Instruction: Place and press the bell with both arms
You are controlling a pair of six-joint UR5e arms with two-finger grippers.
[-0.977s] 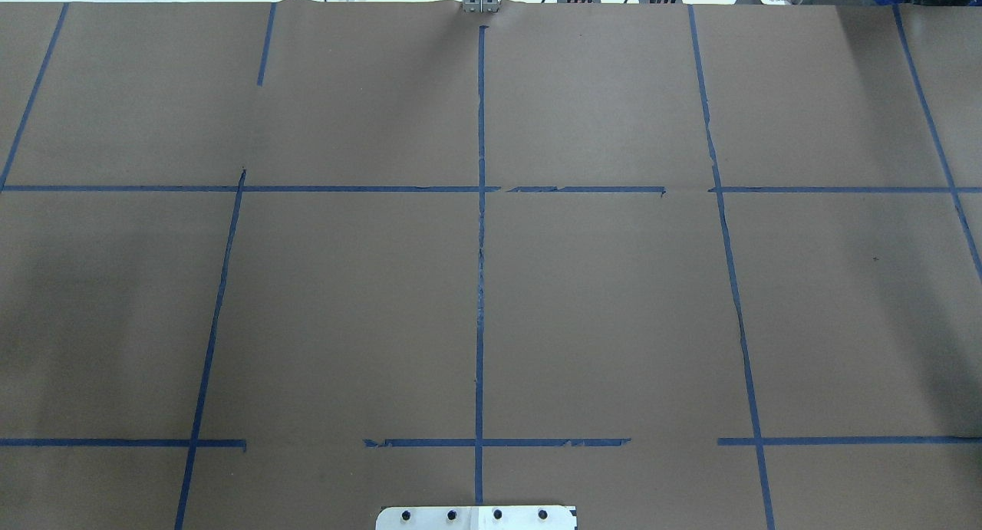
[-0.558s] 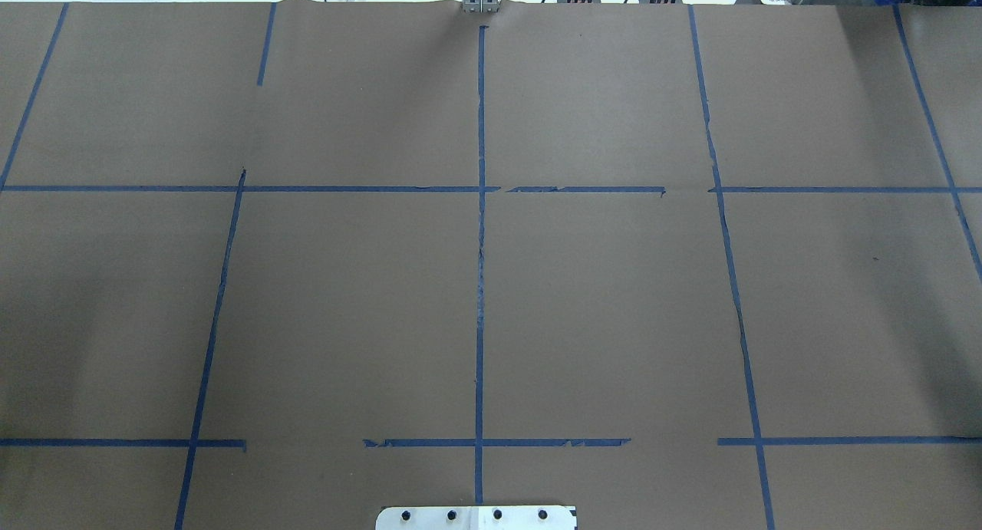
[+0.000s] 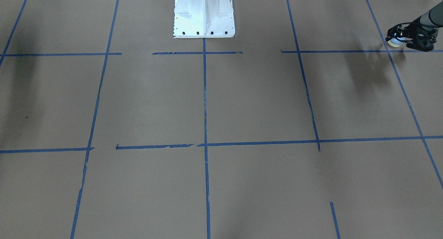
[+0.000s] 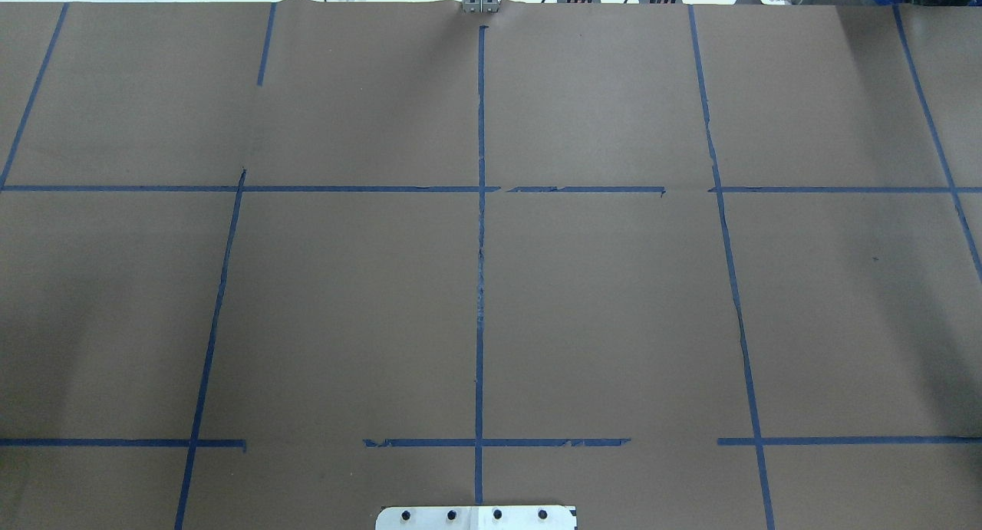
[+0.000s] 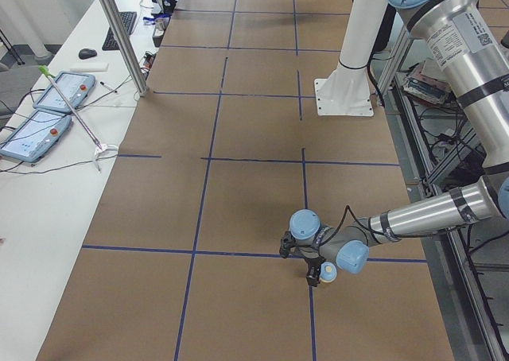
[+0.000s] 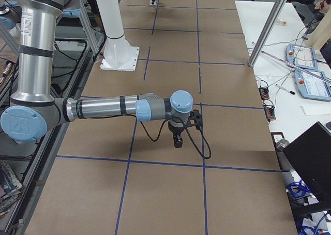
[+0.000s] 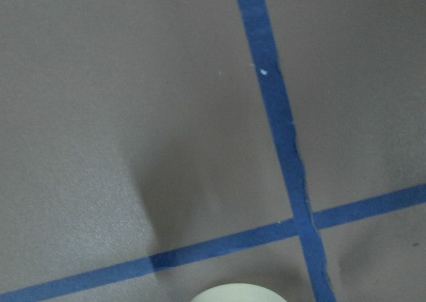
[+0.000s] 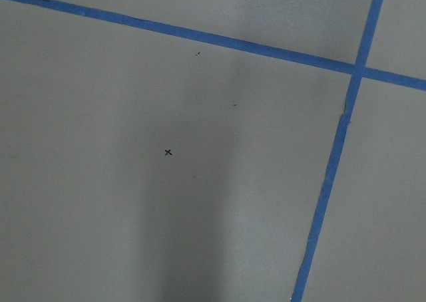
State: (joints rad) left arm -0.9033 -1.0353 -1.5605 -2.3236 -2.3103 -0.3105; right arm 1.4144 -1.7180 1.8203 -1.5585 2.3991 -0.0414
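The light-blue bell (image 3: 393, 42) with its cream rim sits between the fingers of my left gripper (image 3: 395, 39), at the far right of the front-facing view. It stands on the brown paper. The exterior left view shows the same bell (image 5: 327, 273) at the left gripper (image 5: 315, 270), near a crossing of tape lines. A cream edge of the bell (image 7: 239, 294) shows at the bottom of the left wrist view. My right gripper (image 6: 177, 140) points down over the paper in the exterior right view; I cannot tell if it is open. Neither arm shows in the overhead view.
The white bolted pedestal (image 3: 204, 14) stands at the robot's edge of the table. Blue tape lines (image 4: 479, 284) divide the brown paper into a grid. A side table with tablets (image 5: 48, 110) and a metal post (image 5: 119, 35) borders the far long edge.
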